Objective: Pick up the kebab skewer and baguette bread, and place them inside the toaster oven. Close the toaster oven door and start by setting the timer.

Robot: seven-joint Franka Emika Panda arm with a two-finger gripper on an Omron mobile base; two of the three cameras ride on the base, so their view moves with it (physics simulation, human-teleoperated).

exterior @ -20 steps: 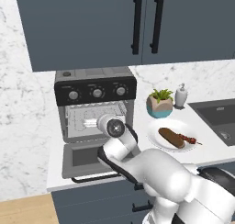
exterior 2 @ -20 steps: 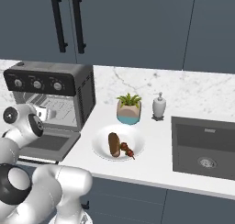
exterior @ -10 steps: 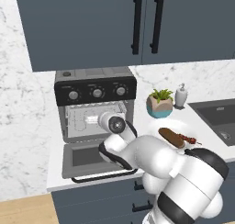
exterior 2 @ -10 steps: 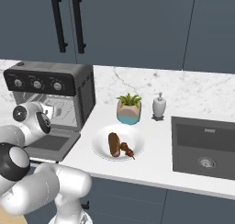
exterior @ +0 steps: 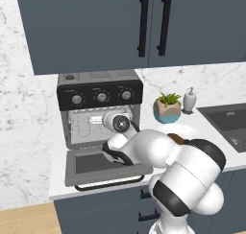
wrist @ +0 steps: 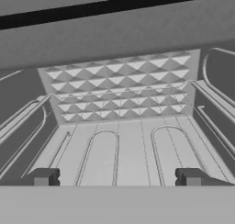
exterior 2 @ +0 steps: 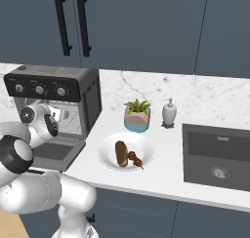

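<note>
The gripper (wrist: 117,177) is spread wide and empty, facing into the oven (exterior: 100,108). Loaf (exterior 2: 121,153) and skewer (exterior 2: 135,159) lie on the plate (exterior 2: 108,156), not yet loaded.

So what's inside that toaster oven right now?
The toaster oven holds only its wire rack; the open gripper looks in. The arm hides part of the cavity from outside.

Flat, even rendered light in both base views, no clear source, no glare. Soft shadow under the plate (exterior 2: 125,154) at centre of the right base view and beneath the upper cabinets (exterior: 144,27). Edges slightly soft and low-res, no motion blur, no edge distortion. Hand view is grey, low contrast; toaster oven (wrist: 119,85) interior evenly lit, darker toward the top.
</note>
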